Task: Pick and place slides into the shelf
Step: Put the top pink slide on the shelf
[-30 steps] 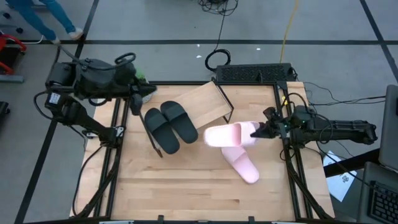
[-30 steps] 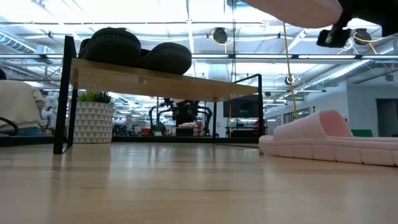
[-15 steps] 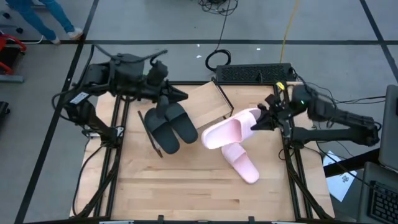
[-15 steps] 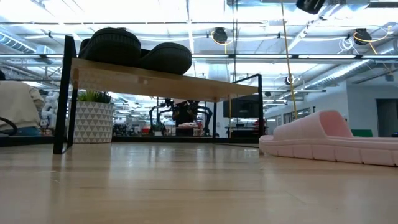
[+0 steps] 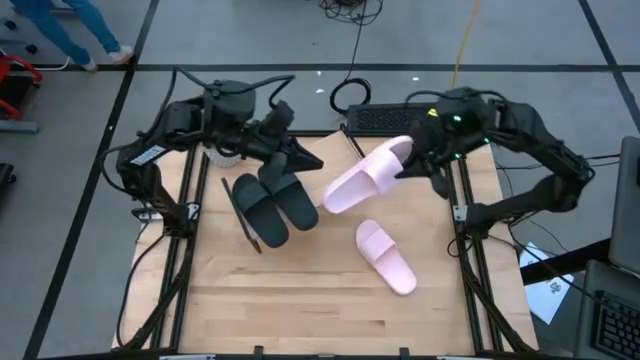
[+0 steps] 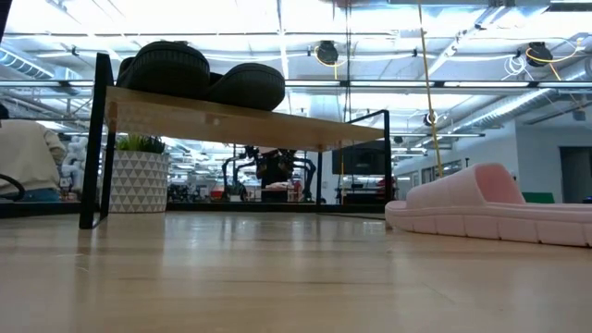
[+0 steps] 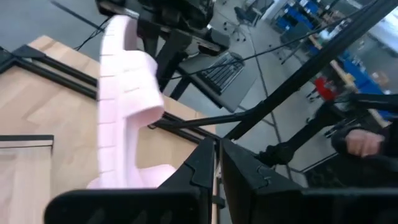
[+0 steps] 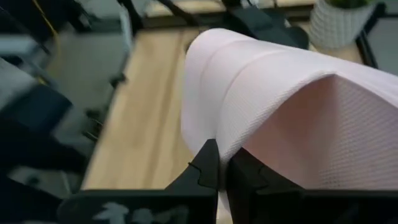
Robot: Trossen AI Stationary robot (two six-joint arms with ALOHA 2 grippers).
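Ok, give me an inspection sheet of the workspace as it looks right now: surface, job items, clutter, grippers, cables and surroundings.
Surface: light wooden table, bare at the near side.
Job's things: two black slides on the shelf; one pink slide flat on the table; held pink slide lifted above the shelf.
Clutter: patterned planter on the table at the back left.
Grippers: right gripper shut on the held pink slide; left gripper holds nothing, raised over the black slides.
Cables: coiled black cable and yellow cable on the floor behind.
Surroundings: keyboard to the right of the table.
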